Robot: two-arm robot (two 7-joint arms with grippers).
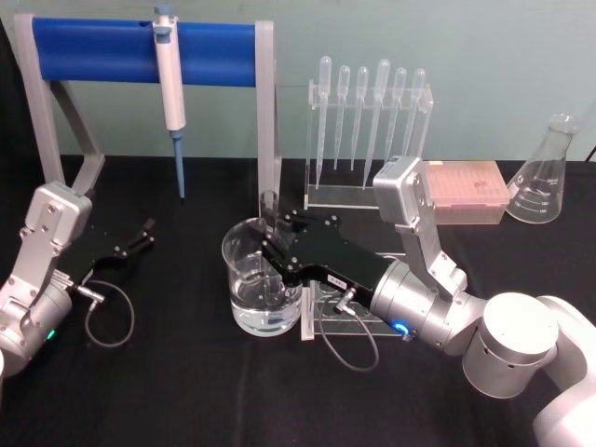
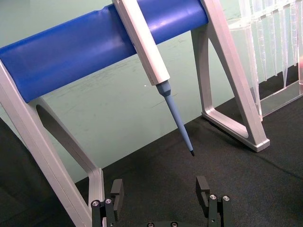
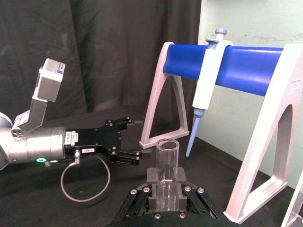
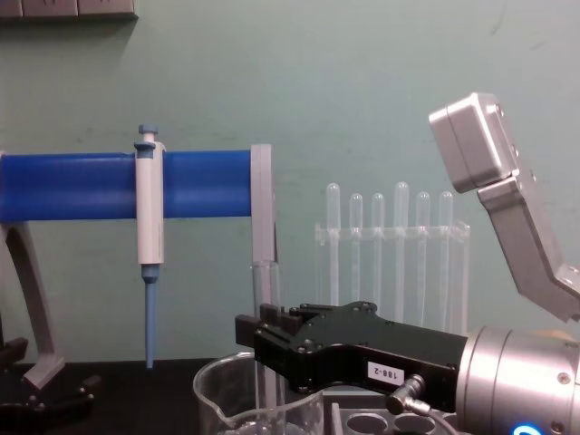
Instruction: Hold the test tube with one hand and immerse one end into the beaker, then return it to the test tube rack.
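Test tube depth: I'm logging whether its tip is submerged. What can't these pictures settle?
- Head view: the right end effector covers part of the test tube below its rim.
- Chest view: the bottom edge cuts off the beaker, water unseen.
- Right wrist view: the fingers hide the tube's lower end.

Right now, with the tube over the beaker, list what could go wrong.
1. The right gripper holds the test tube upright close to the beaker rim; drifting sideways could knock glass against glass.
2. The fingers pinch smooth glass, so the tube might slip.
3. The left gripper sits open nearby, a possible obstacle.
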